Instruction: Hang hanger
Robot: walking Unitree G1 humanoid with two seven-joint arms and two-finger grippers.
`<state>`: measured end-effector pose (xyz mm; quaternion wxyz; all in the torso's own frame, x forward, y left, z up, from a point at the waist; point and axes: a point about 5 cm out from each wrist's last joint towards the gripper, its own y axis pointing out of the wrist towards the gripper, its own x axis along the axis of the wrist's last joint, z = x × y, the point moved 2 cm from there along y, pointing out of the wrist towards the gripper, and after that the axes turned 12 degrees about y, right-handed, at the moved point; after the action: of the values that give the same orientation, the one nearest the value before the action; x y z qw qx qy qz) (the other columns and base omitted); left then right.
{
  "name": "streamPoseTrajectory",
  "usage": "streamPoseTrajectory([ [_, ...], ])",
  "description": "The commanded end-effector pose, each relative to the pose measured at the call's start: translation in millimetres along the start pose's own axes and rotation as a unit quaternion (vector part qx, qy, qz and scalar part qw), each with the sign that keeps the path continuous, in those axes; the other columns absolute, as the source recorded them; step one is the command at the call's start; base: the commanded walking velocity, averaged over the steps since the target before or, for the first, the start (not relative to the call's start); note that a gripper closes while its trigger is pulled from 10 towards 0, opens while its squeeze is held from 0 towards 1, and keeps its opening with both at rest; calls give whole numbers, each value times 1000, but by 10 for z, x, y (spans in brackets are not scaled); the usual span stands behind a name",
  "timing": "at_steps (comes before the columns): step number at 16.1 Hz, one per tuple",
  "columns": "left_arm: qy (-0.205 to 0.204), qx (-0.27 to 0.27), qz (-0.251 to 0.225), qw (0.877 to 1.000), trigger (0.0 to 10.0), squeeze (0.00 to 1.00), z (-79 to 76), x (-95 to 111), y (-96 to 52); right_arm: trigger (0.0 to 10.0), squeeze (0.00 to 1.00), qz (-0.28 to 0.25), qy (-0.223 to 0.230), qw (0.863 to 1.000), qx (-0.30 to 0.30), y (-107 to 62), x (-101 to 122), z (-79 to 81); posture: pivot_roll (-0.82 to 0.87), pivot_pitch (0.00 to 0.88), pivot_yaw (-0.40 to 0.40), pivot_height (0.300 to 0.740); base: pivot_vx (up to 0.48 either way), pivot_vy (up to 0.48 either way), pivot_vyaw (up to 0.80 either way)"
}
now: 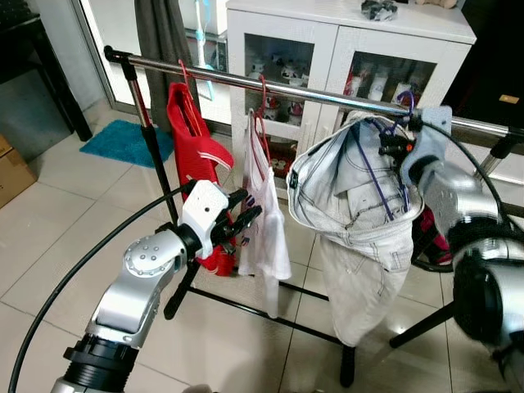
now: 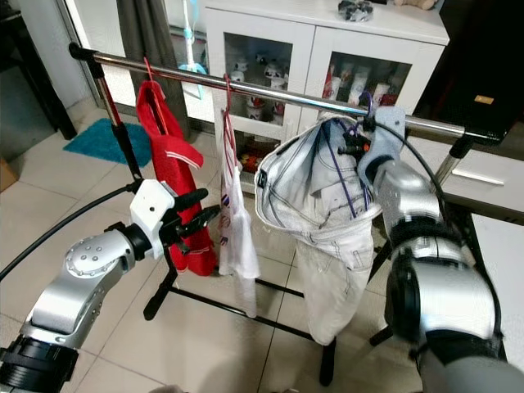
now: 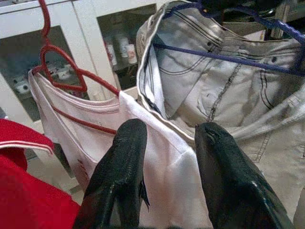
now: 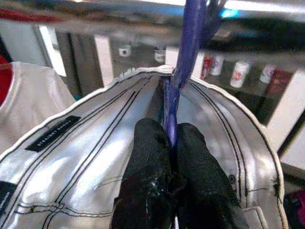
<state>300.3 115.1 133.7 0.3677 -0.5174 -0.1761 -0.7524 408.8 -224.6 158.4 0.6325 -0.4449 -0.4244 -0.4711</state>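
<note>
A purple hanger (image 1: 370,161) carries white jeans (image 1: 360,254) at the right part of the chrome rail (image 1: 311,92). Its hook (image 1: 405,99) is level with the rail; whether it rests on it I cannot tell. My right gripper (image 1: 391,141) is shut on the hanger's neck (image 4: 188,43) just below the hook, fingers (image 4: 147,143) pressed on both sides. My left gripper (image 1: 250,205) is open, lower and to the left, its fingers (image 3: 121,157) in front of a white shirt (image 1: 264,221) on a red hanger (image 3: 57,71), touching nothing.
A red garment (image 1: 192,139) hangs further left on the rail. The rack's black upright and foot bar (image 1: 270,315) stand on the tiled floor. Behind it is a white glass-door cabinet (image 1: 344,41). A teal mat (image 1: 123,141) and a cardboard box (image 1: 10,172) lie left.
</note>
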Motion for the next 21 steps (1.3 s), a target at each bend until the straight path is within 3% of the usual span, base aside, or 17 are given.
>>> streamPoseTrajectory([
  [1, 8, 4, 1, 1000, 10000, 0, 17, 5, 9, 0, 0, -48, -17, 998, 20, 1, 238, 61, -43, 0, -46, 740, 0, 0, 0],
  [6, 16, 18, 9, 1000, 10000, 0, 35, -27, -11, 0, 0, -97, 1, 995, 22, -129, 193, 87, -40, 0, -57, 740, 0, 0, 0],
  [10, 13, 21, 17, 1000, 10000, 0, 31, -62, -14, 0, 0, -143, 30, 989, 20, -317, 61, 219, -48, 0, -54, 740, 0, 0, 0],
  [15, -1, 26, 20, 999, 10000, 0, 8, -104, -21, 0, 0, -91, 31, 995, 3, -496, -333, 342, -61, 0, -65, 740, -261, 0, 0],
  [21, -23, 43, 29, 998, 10000, 0, 21, -195, -65, 0, 0, -48, 37, 998, -15, -668, -641, 476, -77, 0, -56, 740, -319, 0, 0],
])
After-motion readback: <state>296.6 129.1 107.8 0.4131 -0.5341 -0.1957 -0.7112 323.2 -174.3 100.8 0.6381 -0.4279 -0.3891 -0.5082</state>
